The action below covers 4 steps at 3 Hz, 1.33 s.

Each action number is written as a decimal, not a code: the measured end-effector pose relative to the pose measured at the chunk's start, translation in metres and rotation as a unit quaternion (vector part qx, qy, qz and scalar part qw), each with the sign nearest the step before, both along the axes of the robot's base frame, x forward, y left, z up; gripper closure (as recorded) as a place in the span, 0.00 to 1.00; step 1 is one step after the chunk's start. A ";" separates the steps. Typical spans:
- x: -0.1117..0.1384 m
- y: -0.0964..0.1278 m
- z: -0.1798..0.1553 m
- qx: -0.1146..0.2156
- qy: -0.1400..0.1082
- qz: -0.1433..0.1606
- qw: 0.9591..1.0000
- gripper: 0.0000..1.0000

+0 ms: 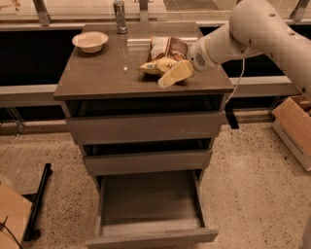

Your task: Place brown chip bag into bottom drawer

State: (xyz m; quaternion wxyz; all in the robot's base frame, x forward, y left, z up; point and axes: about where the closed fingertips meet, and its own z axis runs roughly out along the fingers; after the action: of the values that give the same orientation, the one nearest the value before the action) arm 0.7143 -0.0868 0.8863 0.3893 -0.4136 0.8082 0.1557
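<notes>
The brown chip bag (165, 51) lies on the cabinet top, right of centre, with its yellow end towards the front. My gripper (173, 74) is cream-coloured and reaches in from the right on a white arm. It sits low over the top at the bag's front yellow end, touching or overlapping it in this view. The bottom drawer (149, 200) is pulled out at the cabinet's foot and nothing lies in it. The two wider drawers above it are pushed in.
A white bowl (90, 41) stands at the top's back left, and a metal can (119, 10) at the back centre. A cardboard box (294, 127) is on the floor at right. A black stand (37, 202) and cardboard (10, 217) lie at left.
</notes>
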 end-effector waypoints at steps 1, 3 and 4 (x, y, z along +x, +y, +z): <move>0.029 0.010 -0.018 0.040 -0.025 -0.069 0.997 0.00; 0.113 0.026 -0.017 0.094 -0.089 -0.129 0.983 0.00; 0.144 0.030 -0.030 0.104 -0.082 -0.144 0.981 0.18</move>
State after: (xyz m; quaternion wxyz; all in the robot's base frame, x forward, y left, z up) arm 0.8584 -0.0569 0.8560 0.5133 -0.2613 0.8042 0.1465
